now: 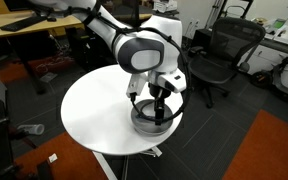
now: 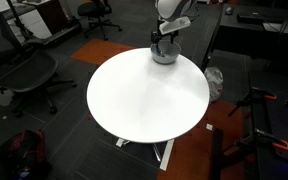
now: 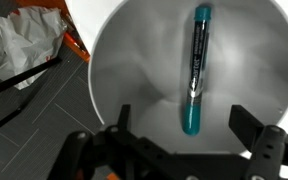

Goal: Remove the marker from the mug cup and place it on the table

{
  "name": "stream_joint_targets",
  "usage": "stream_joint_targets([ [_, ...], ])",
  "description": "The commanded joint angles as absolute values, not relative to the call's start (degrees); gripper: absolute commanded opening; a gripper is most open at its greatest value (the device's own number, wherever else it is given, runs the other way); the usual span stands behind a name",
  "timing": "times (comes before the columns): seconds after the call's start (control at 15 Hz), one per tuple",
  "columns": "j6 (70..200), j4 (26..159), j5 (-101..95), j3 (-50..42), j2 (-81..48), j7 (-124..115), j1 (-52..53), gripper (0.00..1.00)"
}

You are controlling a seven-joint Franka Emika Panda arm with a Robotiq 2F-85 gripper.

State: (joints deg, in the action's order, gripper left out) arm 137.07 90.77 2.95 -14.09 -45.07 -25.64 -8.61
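Note:
The marker (image 3: 196, 70) lies inside the grey bowl-like mug cup, dark with a teal end pointing toward my gripper. The mug cup stands near the edge of the round white table (image 1: 94, 110) in both exterior views, and shows also here (image 2: 164, 55). My gripper (image 3: 182, 125) is open, its two fingers straddling the marker's teal end just above the cup's inside. In the exterior views my gripper (image 1: 159, 100) hangs straight down into the cup and hides the marker.
Past the table edge in the wrist view lie dark floor, a white plastic bag (image 3: 19, 45) and an orange strip. Black office chairs (image 1: 219, 55) and a wooden desk (image 1: 34, 30) stand around the table. Most of the tabletop (image 2: 144, 95) is bare.

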Motion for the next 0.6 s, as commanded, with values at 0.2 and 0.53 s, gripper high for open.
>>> stream_joint_targets([
  [0.2, 133.49, 82.82, 3.68, -13.39, -50.13, -22.38, -10.9, 1.0],
  [0.53, 130.21, 78.25, 3.64, -12.89, -52.89, -21.19, -11.77, 1.0],
])
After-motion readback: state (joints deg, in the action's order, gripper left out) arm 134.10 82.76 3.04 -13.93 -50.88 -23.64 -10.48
